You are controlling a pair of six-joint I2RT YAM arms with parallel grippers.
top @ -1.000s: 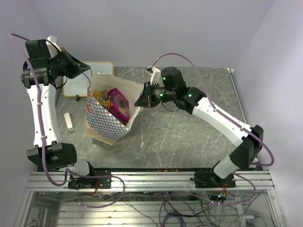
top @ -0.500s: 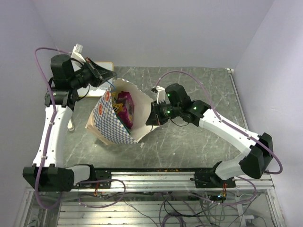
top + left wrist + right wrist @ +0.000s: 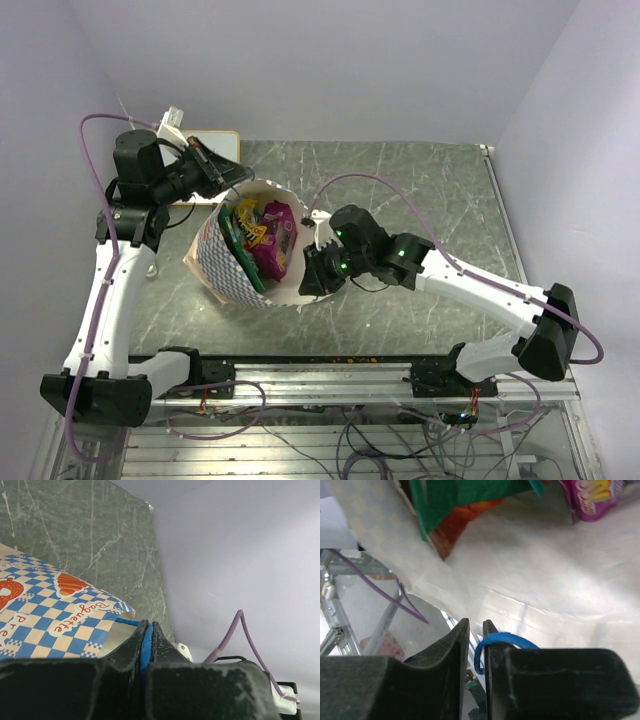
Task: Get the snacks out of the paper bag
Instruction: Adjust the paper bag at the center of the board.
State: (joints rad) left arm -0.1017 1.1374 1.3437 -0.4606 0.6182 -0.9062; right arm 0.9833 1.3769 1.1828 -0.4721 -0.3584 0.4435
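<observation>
The paper bag (image 3: 232,268), cream with a blue-and-white checkered band, hangs tilted between my two grippers, its mouth facing up and to the right. Inside it show a green chip bag (image 3: 240,245), a purple packet (image 3: 277,242) and a yellow-orange packet (image 3: 252,222). My left gripper (image 3: 228,176) is shut on the bag's blue cord handle (image 3: 146,639) at the far rim. My right gripper (image 3: 308,272) is part open at the bag's near right rim, with the other blue cord (image 3: 492,641) caught between its fingers. The right wrist view shows the bag's cream inside (image 3: 550,580), the green bag (image 3: 465,500) and the purple packet (image 3: 592,495).
A small whiteboard (image 3: 222,139) lies at the back left, partly hidden behind my left gripper. The grey marbled table (image 3: 430,190) stretches to the right of the bag. The metal rail (image 3: 330,375) runs along the near edge.
Both grippers have tipped the bag. The left gripper has moved right, the right gripper nearer. The bag's mouth now shows more of the packets.
</observation>
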